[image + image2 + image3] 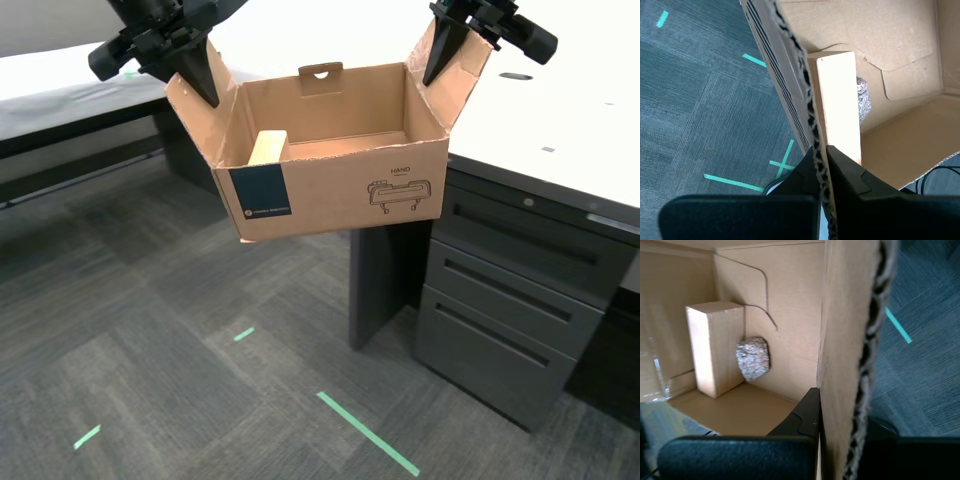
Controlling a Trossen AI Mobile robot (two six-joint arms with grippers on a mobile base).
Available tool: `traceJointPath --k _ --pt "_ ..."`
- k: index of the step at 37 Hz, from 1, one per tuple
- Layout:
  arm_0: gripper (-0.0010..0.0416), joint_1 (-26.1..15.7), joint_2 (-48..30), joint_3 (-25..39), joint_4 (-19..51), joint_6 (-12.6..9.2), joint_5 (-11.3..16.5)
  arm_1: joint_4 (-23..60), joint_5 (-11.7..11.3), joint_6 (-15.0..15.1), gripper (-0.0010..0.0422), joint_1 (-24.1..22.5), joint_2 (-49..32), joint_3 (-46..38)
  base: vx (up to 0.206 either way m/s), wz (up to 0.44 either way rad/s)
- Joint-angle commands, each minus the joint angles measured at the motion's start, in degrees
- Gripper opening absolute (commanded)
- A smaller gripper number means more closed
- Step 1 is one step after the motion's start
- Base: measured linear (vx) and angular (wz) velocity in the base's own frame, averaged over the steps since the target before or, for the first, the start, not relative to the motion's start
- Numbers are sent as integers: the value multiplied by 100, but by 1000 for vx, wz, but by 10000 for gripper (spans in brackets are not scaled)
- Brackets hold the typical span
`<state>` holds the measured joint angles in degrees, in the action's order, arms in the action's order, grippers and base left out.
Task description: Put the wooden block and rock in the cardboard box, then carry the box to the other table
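Firmly closed on a side flap, my second gripper [820,150] [196,72] pinches the corrugated edge between its black fingers [850,180], at the exterior view's left. My first gripper [842,405] [441,58] is likewise clamped on the opposite flap, at the exterior view's right, with one dark finger showing inside the flap and the other behind it.

Between them hangs the brown corrugated cardboard box [340,190] [900,45] [790,315], lifted clear of the dark grey carpet [200,360]. Its long axis runs across the exterior view from left to right, and it tilts, with the exterior view's left end lower. Its open top faces up, and the front with the dark blue label [260,192] and the printed line drawing [402,190] faces the camera.

Inside lies the small pale tan wooden block [267,147] [837,100] [715,347], against the side wall below my second gripper. Its long axis runs along that wall. The small rough grey-brown rock [753,358] [863,102] touches the block's side that faces away from that wall, toward my first gripper; the exterior view does not show it.

Strips of green tape [365,432] mark the carpet. A smooth white table [560,110] on dark drawers [520,300] stands at the exterior view's right, and a light grey covered table [50,85] lies at its upper left.
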<state>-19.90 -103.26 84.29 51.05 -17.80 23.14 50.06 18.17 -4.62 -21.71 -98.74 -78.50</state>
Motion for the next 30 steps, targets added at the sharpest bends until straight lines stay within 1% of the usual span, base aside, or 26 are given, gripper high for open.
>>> traceJointPath --k 1,7,9,13,16,19,21,25,26,29,30 --pt "-1 -4 7 7 2 -20 -186 -94 79 -109 -1 -9 9 -7 6 224" --pt "-1 -4 7 7 42 9 -190 -136 79 -267 -1 -11 9 -9 6 233" --pt "-1 -4 7 7 33 48 -190 -140 79 -302 -1 -11 9 -9 4 239" --pt "-1 -2 7 7 39 195 -190 -177 76 -413 -1 -13 9 -9 5 247" --pt "-1 -2 7 7 37 227 -190 -247 76 -492 -1 -13 9 -9 3 250" --pt "-1 -4 7 7 44 232 -192 -269 76 -507 -1 -13 9 -9 2 249" --pt "-1 -4 7 7 42 229 -190 -262 76 -505 -1 -13 9 -9 2 248" --pt "-1 -4 7 7 39 221 -190 -229 76 -599 -1 -13 11 -9 3 237" --pt "-1 -4 7 7 42 195 -190 -236 76 -592 -1 -15 11 -9 3 233" --pt "-1 -4 7 7 33 -2 -190 -282 79 -511 -1 -15 11 -9 2 210" --pt "-1 -7 7 7 35 -37 -190 -291 79 -474 -1 -15 11 -9 2 192"
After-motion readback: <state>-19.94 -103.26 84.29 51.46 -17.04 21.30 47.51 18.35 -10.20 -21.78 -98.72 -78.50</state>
